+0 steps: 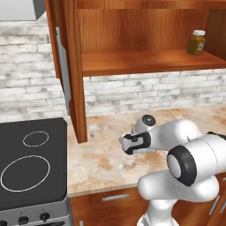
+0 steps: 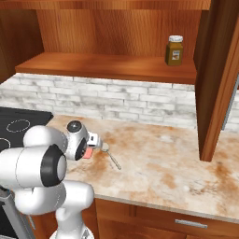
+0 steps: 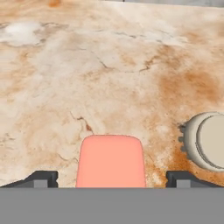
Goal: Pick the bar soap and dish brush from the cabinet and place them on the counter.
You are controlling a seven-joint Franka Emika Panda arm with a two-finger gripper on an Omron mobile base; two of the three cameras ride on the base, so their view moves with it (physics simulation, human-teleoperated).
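Nearest the lens, gripper [image 3: 112,178] with fingertips [image 3: 43,178] spread wide, clear of the pink bar soap [image 3: 111,161] lying flat between them on the blotchy counter [image 3: 109,78]. Just beside the soap, round grey-white head of the dish brush [image 3: 206,141], thin handle [image 2: 114,161] trailing across the stone. Above, open cabinet [image 2: 112,65] with an amber jar [image 2: 174,50] on its shelf

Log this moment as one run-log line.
gripper: open, low over counter | bar soap: on counter between fingertips, not gripped | dish brush: on counter beside soap | cabinet: open
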